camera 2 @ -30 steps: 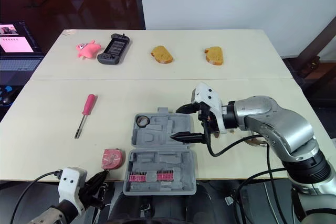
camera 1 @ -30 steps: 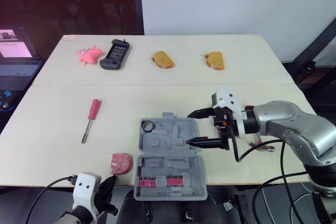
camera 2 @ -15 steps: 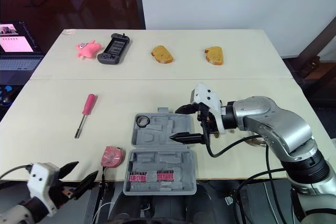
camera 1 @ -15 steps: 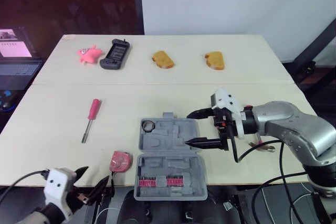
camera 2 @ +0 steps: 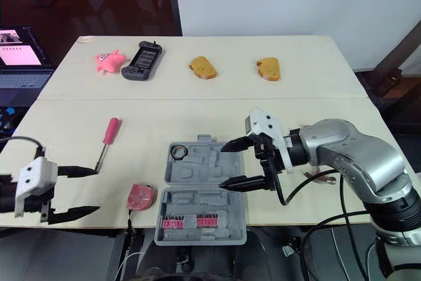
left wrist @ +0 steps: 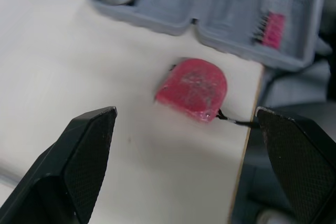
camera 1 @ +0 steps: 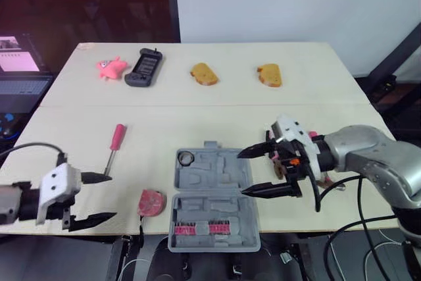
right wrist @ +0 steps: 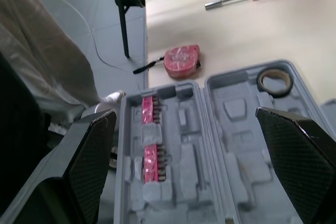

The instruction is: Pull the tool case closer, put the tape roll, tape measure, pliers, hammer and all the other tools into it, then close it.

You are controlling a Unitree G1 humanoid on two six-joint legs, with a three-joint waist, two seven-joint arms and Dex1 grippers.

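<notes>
Slide the left gripper (camera 1: 106, 196), fingers wide apart, toward 3 o'clock to straddle the red tape measure (camera 1: 151, 202) lying just at 9 o'clock of the open tool case (camera 1: 220, 174), then pinch across its flat sides, minding the trailing strap (left wrist: 236, 123). Leave the right gripper (camera 1: 242, 174), likewise spread and empty, hovering over the case's 3 o'clock rim. No brand, label or writing legible anywhere.

Up front: open grey plastic tool case (camera 1: 217, 176), black tape roll (camera 1: 185, 158) inside. Just left: red round tape measure (camera 1: 151, 202). Farther left, behind: pink-handled screwdriver (camera 1: 114, 146).
</notes>
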